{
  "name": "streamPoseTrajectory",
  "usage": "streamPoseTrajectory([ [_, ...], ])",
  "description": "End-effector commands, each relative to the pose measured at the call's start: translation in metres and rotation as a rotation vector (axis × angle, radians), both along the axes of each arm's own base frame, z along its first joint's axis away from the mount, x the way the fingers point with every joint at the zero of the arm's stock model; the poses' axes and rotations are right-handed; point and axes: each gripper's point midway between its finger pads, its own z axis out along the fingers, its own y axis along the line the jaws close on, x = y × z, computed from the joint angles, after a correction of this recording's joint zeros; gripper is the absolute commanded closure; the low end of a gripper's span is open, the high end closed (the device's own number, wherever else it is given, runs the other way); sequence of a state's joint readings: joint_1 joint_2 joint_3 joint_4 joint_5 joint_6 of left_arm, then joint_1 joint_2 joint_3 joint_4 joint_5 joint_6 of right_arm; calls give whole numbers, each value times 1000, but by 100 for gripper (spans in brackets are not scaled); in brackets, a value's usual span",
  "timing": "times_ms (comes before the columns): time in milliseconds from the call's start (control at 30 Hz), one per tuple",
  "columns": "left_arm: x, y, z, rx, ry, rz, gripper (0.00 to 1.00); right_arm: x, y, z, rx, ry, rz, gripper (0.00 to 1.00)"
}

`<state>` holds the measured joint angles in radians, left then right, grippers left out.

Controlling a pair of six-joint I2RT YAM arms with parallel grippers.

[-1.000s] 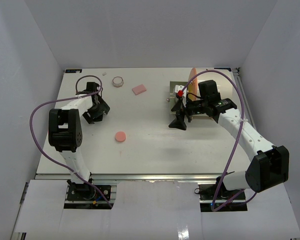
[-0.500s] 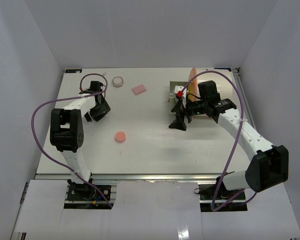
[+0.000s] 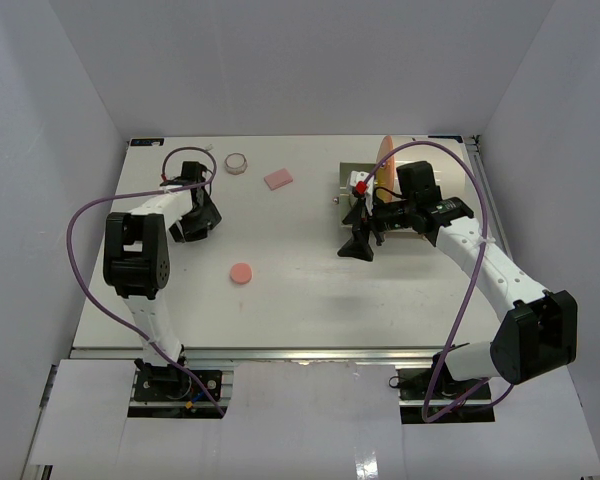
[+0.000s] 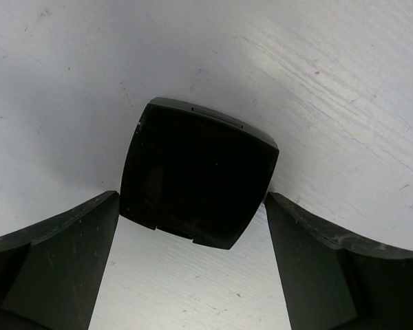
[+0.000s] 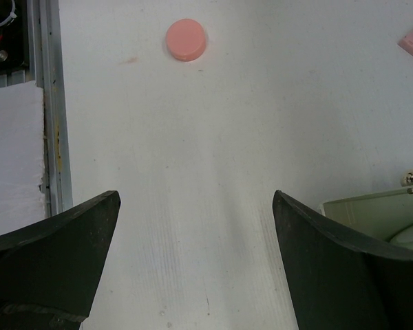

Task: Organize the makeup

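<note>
A black rounded-square compact [image 4: 198, 172] lies on the white table between the fingertips of my left gripper [image 4: 191, 201], which is open and straddles its near edge. In the top view my left gripper [image 3: 195, 214] covers the compact at the far left. A pink disc [image 3: 240, 272] lies mid-table and also shows in the right wrist view [image 5: 186, 39]. A pink rectangular pad [image 3: 278, 179] and a small round jar [image 3: 237, 162] lie at the back. My right gripper [image 3: 358, 242] is open and empty over bare table [image 5: 196, 199].
The large cream drum-shaped case with orange front [image 3: 425, 180] stands at the back right behind my right wrist, with an open tray [image 5: 372, 206] beside it. A metal rail [image 5: 48, 103] runs along the table's near edge.
My left gripper has shifted slightly toward the back of the table, and its purple cable has swung. The right arm has not moved.
</note>
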<state>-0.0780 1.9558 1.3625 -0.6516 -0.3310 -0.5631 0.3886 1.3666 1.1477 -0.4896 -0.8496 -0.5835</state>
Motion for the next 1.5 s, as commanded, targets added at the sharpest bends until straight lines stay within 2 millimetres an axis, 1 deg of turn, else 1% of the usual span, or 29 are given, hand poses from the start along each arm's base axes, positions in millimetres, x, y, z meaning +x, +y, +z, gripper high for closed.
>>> streamPoseTrajectory([
  [0, 8, 0, 1, 9, -9, -5, 2, -1, 1, 7, 34, -21, 18, 2],
  [67, 9, 0, 0, 10, -9, -6, 4, -1, 1, 7, 36, -21, 18, 2],
  [167, 10, 0, 4, 12, -19, -14, 10, -1, 0, 7, 36, -20, 18, 2],
  [300, 12, -2, 10, 6, -50, -59, 29, -1, 0, 7, 38, -19, 18, 2],
  [333, 11, -3, 11, 1, -55, -72, 31, -1, 0, 7, 39, -20, 18, 2],
  [367, 13, -6, 14, -10, -68, -92, 36, -1, 0, 8, 39, -20, 19, 2],
  [400, 12, -9, 14, -24, -74, -115, 49, -2, 0, 8, 40, -18, 20, 2],
  [433, 12, -14, 16, -47, -88, -142, 59, -2, 0, 8, 40, -19, 20, 2],
  [500, 15, -22, 25, -84, -124, -189, 70, -2, 0, 8, 41, -20, 21, 2],
  [567, 17, -38, 34, -159, -163, -242, 82, -3, 0, 8, 41, -20, 22, 2],
  [600, 14, -44, 35, -183, -169, -262, 87, -2, 0, 9, 42, -23, 21, 2],
  [633, 15, -52, 42, -212, -199, -290, 91, -2, 0, 9, 42, -24, 19, 2],
  [700, 15, -75, 61, -290, -269, -375, 95, -2, -1, 11, 44, -29, 16, 2],
  [733, 16, -87, 75, -310, -314, -417, 96, -2, -2, 12, 46, -33, 15, 2],
  [867, 11, -143, 115, -419, -418, -587, 99, -1, -7, 20, 56, -52, 1, 2],
  [900, 9, -163, 125, -446, -444, -637, 100, -1, -9, 23, 61, -59, -1, 2],
  [967, 5, -194, 138, -505, -471, -708, 100, 0, -16, 31, 70, -87, -19, 1],
  [1000, 2, -213, 144, -539, -482, -755, 100, 0, -19, 34, 73, -99, -26, 2],
  [1033, 1, -237, 155, -566, -503, -808, 100, 0, -23, 39, 77, -116, -38, 2],
  [1100, 1, -271, 168, -600, -525, -877, 100, 0, -33, 50, 85, -157, -66, 2],
  [1167, 5, -298, 177, -612, -540, -920, 100, 3, -43, 55, 83, -188, -99, 2],
  [1233, 14, -328, 184, -620, -557, -959, 100, 1, -50, 61, 87, -213, -120, 3],
  [1267, 19, -339, 172, -621, -531, -959, 100, 2, -52, 62, 86, -219, -130, 3],
  [1300, 23, -351, 175, -625, -539, -973, 100, 1, -55, 64, 85, -228, -137, 3],
  [1367, 37, -369, 191, -620, -587, -981, 99, 0, -60, 67, 86, -246, -154, 3],
  [1400, 41, -375, 182, -617, -574, -978, 99, -1, -61, 67, 87, -251, -156, 3],
  [1467, 52, -391, 184, -620, -590, -981, 97, -2, -64, 68, 90, -255, -162, 3],
])
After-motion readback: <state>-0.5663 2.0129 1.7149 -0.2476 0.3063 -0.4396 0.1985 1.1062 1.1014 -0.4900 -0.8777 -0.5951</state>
